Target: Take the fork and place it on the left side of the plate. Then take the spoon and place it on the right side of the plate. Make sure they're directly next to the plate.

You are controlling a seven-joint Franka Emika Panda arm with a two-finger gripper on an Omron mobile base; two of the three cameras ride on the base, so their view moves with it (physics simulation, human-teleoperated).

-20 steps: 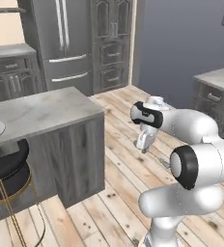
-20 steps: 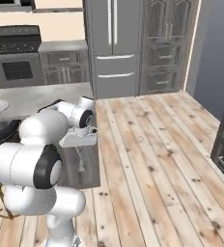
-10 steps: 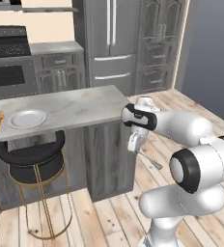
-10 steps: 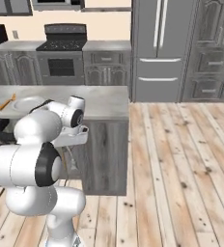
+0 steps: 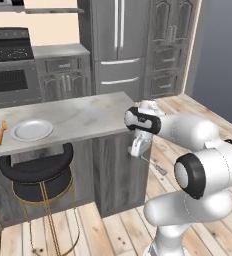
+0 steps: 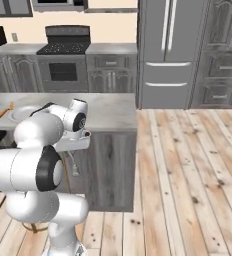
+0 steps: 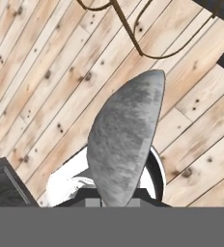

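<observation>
Both base cameras swung toward the island point(image 5: 83, 117), where the fork point(image 5: 2, 132) already lay left of the plate point(image 5: 31, 130), so the gripper point(image 5: 138, 148) pinching the spoon point(image 7: 126, 135) needed to lay it just right of the plate.

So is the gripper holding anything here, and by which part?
Yes: the gripper is shut on the spoon, apparently at the bowl end, with the handle hanging below, beside the counter.

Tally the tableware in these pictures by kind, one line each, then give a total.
Forks: 1, the orange fork on the island counter, left of the plate.
Plates: 1, the plate on the counter.
Spoons: 1, the grey spoon, held in the shut tool beside the island.
Total: 3
</observation>
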